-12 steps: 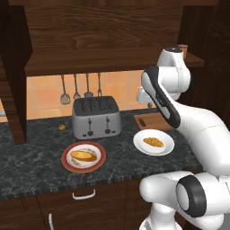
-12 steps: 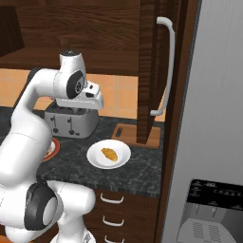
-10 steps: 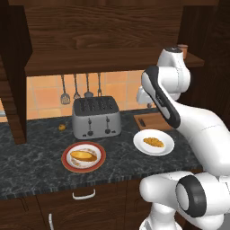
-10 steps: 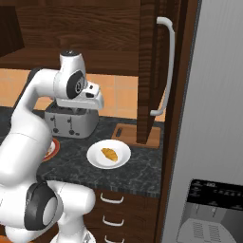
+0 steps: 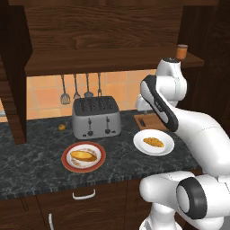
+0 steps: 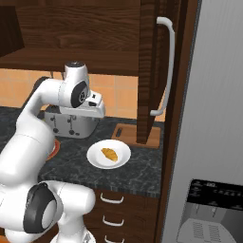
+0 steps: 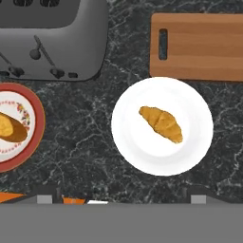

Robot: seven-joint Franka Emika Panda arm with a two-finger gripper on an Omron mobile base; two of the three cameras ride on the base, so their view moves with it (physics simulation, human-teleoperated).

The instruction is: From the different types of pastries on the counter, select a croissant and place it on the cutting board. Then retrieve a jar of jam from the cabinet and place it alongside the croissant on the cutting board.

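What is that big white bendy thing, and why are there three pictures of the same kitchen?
It is a robot arm in a pretend, computer-drawn kitchen. Two cameras sit behind it, one on each side. The third rides on its hand and looks straight down. On the black counter you see a croissant on a white plate, a bigger bun on a red-rimmed plate, a toaster and a wooden cutting board. A small orange jar stands on the cabinet shelf. The hand is open and holds nothing.

Croissant (image 5: 153, 142) on white plate (image 5: 167, 148) – jam jar (image 5: 181, 51) on cab. shelf (image 5: 103, 61).
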